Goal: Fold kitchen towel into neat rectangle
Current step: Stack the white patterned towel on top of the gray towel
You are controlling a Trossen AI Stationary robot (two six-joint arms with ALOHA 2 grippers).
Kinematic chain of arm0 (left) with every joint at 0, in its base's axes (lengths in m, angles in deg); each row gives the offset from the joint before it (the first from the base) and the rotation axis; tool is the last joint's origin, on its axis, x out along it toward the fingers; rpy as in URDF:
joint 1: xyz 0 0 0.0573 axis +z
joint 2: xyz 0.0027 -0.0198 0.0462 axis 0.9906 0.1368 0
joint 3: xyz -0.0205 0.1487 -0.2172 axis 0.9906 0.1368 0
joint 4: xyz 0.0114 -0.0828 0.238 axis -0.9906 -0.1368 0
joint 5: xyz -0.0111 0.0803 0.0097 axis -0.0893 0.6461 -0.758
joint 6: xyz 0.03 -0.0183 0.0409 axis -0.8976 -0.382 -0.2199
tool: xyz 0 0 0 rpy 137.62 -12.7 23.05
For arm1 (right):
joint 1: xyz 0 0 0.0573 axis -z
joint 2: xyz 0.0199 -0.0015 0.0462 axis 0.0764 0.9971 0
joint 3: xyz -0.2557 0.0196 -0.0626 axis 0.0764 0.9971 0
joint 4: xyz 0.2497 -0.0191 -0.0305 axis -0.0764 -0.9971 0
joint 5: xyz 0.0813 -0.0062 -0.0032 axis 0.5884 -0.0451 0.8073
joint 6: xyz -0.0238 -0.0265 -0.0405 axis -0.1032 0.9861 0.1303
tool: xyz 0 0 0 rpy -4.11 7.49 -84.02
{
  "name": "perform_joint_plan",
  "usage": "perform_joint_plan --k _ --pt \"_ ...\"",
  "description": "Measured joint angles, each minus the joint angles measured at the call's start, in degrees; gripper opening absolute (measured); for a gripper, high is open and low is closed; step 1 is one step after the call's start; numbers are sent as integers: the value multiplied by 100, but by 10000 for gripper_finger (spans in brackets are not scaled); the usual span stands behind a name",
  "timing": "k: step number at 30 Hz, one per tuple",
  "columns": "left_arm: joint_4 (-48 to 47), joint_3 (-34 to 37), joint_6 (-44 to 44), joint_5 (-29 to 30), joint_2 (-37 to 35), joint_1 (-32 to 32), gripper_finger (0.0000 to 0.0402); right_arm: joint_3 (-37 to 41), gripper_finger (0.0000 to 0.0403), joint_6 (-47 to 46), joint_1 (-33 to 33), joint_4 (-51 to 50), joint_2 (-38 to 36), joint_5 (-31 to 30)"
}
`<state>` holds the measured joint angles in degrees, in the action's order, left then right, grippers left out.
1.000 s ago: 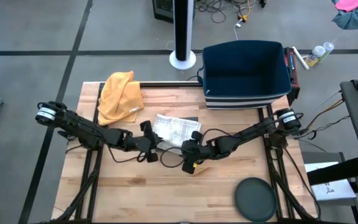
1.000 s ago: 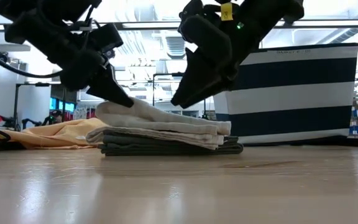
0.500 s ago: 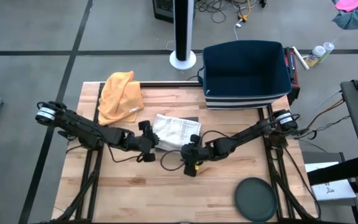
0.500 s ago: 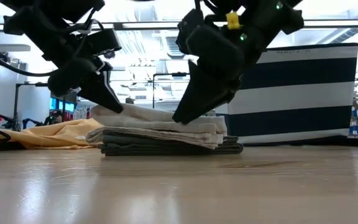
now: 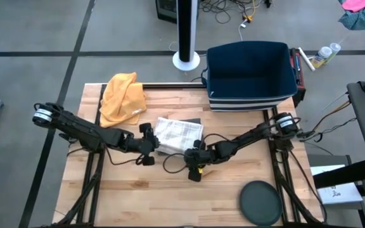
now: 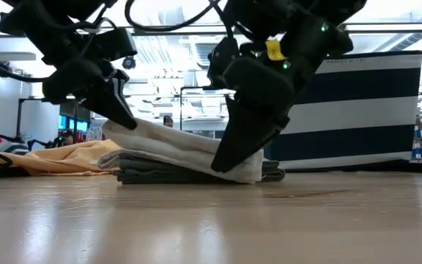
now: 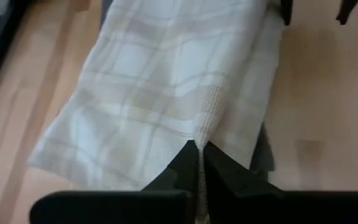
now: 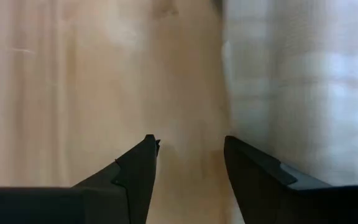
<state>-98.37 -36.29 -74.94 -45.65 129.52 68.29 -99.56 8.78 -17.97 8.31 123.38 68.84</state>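
light: bright overhead, backlit low view | glare: table [image 6: 211, 220] sheen at 6 o'clock | blur: right wrist view soft

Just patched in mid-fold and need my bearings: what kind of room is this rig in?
Probably a robotics lab or workshop: bare concrete floor, loose cables by a pedestal stand, and equipment racks under ceiling strip lights behind the wooden table.

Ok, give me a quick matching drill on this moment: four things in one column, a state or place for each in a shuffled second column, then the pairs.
Things:
1. left gripper
2. right gripper
3. yellow cloth
4. round dark disc

States or places:
A. near the table's front right corner
B. open, holding nothing
C. bunched at the back left of the table
D. shut on the white checked towel

Pairs: 1-D, 2-B, 3-C, 4-A
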Motion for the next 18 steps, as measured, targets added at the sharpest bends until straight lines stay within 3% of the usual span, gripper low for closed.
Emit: perform_joint_plan --k 6,11,18 --pt "-10 43 -1 -610 -2 -9 5 -11 181 64 -15 -341 -530 -15" --pt "-45 183 -1 -621 -5 -9 9 -9 181 135 -15 -765 -957 -85" --pt "-40 229 -180 -1012 0 -9 5 9 181 264 128 -738 -782 -1243"
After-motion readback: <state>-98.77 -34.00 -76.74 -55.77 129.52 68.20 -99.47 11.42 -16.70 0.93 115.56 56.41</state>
